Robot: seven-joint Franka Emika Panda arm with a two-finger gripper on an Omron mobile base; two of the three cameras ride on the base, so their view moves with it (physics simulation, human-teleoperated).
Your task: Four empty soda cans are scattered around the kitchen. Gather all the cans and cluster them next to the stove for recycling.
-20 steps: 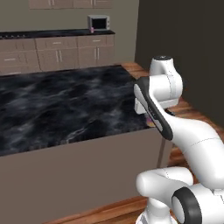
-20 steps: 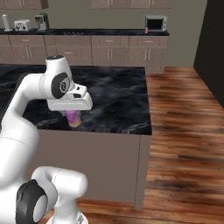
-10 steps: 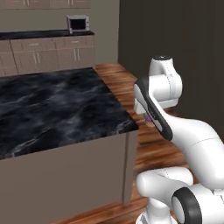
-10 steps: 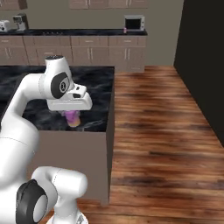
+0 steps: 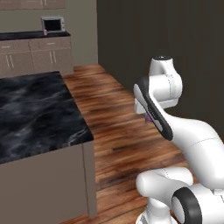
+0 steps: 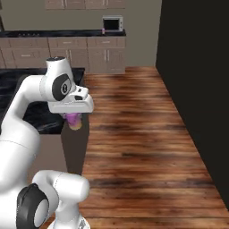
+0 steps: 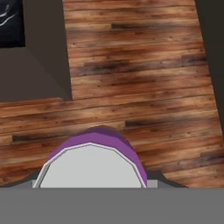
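I had the gripper (image 6: 73, 117) clamped on a purple soda can (image 6: 73, 120), which hung under the hand with its orange base showing in the right base view. In the hand view the can's silver top (image 7: 91, 166) sat at six o'clock, flanked by the dark finger tips, with the wooden floor (image 7: 140, 87) beyond it and a corner of the island counter (image 7: 11, 22) up at eleven o'clock. So the can was in the air over the floor, just off the island's corner, not resting on anything.

I judged the can to be empty and very light, so weight was no worry. Its thin wall would dent if squeezed hard, and the smooth painted side looked slippery. The best hold seemed to be across the round body near mid-height, jaws square to the sides, firm enough to stop it tilting but no tighter. The microwave (image 6: 112, 23) stood on the far counter (image 6: 62, 33) at twelve o'clock; I couldn't make out the stove clearly from here.
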